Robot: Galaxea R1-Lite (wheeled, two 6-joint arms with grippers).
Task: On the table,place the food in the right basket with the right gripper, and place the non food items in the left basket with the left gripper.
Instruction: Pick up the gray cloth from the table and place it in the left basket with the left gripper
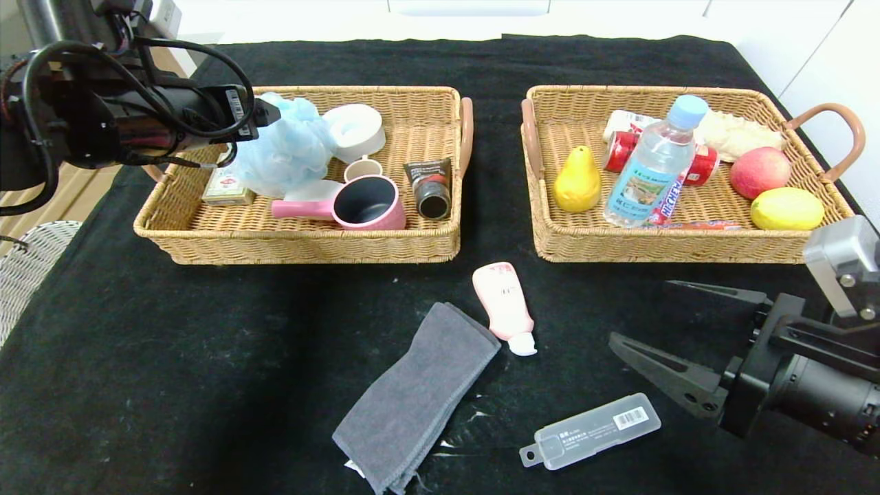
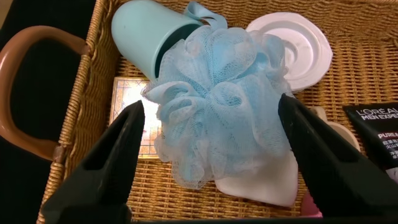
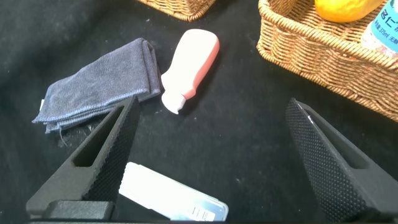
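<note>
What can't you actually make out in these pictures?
- Head view: the left gripper is mostly hidden by its own arm and cables.
- Head view: part of the bath pouf sits behind that gripper.
- Right wrist view: the plastic case is cut by the picture's edge and a jaw.
- Left wrist view: the small box under the pouf is mostly covered; its print is unreadable.

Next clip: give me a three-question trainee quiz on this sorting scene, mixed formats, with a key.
1. True or false: the pink squeeze tube lies inside the left basket.
2. Which item sits between the left gripper jaws? A) grey towel B) blue bath pouf C) water bottle
3. Fill in: the yellow pear stands in the ____ basket.

Key: 1 false; 2 B; 3 right.
</note>
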